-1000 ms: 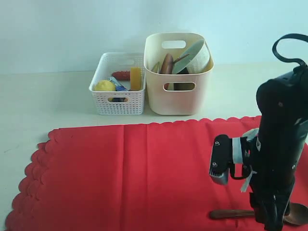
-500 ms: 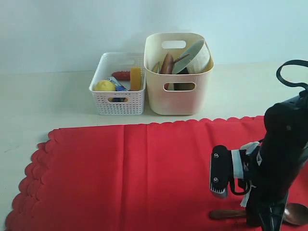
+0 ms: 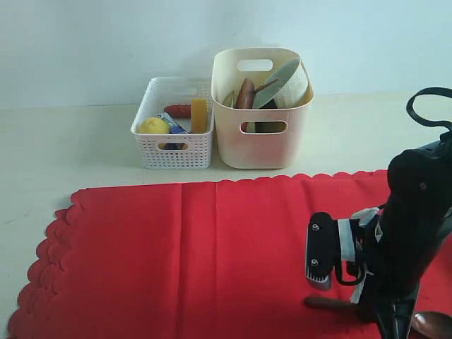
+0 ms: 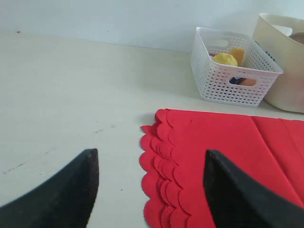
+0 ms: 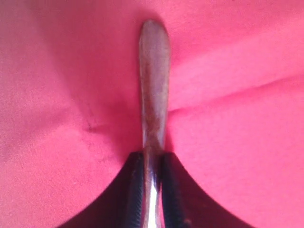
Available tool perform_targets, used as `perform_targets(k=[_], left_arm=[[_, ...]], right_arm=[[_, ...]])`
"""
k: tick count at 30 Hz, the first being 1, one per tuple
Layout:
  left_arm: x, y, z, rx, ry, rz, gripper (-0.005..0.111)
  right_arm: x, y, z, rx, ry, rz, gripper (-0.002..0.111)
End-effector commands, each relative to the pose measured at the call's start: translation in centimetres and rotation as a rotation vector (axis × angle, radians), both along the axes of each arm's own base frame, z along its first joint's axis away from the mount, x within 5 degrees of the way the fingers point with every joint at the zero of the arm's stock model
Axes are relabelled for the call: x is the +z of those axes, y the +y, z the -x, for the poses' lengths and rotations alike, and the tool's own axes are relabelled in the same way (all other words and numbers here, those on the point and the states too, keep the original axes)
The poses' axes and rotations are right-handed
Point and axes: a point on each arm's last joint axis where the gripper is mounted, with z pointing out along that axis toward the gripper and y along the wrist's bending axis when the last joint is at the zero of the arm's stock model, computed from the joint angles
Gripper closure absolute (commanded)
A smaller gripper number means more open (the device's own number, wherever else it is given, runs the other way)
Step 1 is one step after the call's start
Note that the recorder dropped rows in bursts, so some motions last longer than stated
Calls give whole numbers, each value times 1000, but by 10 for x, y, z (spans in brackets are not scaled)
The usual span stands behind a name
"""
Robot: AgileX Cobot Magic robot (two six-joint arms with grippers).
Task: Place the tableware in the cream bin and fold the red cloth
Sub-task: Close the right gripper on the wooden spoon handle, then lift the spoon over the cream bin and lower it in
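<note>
The dark wooden spoon lies on the red cloth at the front right. My right gripper is shut on the spoon's handle, which sticks out past the fingertips. In the exterior view the right gripper reaches down at the bottom edge, with the spoon's bowl just right of it. The cream bin stands at the back with a pale bowl and other tableware inside. My left gripper hangs open over the cloth's scalloped edge, holding nothing.
A white perforated basket with a lemon and other food stands just left of the cream bin. Bare table lies left of and behind the cloth. The right arm's dark body rises over the cloth's right side.
My right gripper has come down and shut on the spoon's handle. The spoon has turned slightly, handle end farther back. The left gripper has not moved.
</note>
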Motion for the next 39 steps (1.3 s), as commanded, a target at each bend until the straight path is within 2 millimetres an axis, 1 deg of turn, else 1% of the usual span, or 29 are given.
perform_targets(k=[1,4,10,16,17,18,19,20,21,22,24,25,26,27,28,29,30,32,35,39], left_arm=[[0,0,0,4,-7,13,45],[0,0,0,4,-7,13,45],[0,0,0,4,-7,13,45],[0,0,0,4,-7,13,45],[0,0,0,4,-7,13,45],[0,0,0,4,-7,13,45],[0,0,0,4,-7,13,45],[0,0,0,4,-7,13,45],[0,0,0,4,-7,13,45],[0,0,0,4,-7,13,45],[0,0,0,4,-7,13,45],[0,0,0,4,-7,13,45],[0,0,0,4,-7,13,45],[0,0,0,4,-7,13,45],[0,0,0,4,-7,13,45],[0,0,0,4,-7,13,45],[0,0,0,4,-7,13,45],[0,0,0,4,-7,13,45],[0,0,0,4,-7,13,45],[0,0,0,4,-7,13,45]], right_arm=[[1,1,-1,27,-7,-5,108],[11,3,-5,26,4,-2,108],[50,13,-21,-69,-93,-73,108],[98,28,-30,-173,-234,-299,108],[114,33,-33,-196,-294,-387,108],[123,36,-35,-206,-331,-437,108],[141,42,-42,-242,-409,-544,108],[150,45,-47,-275,-454,-600,108],[171,51,-58,-344,-529,-707,108],[181,54,-65,-388,-561,-766,108],[209,65,-88,-455,-619,-888,108],[214,69,-95,-450,-627,-900,108],[220,76,-109,-443,-641,-916,108],[222,79,-118,-445,-645,-922,108],[222,82,-138,-463,-639,-937,108],[220,81,-150,-483,-630,-946,108],[215,78,-170,-526,-602,-962,108],[202,71,-200,-601,-529,-1015,108],[186,70,-225,-598,-457,-1078,108],[168,63,-251,-621,-417,-1173,108]])
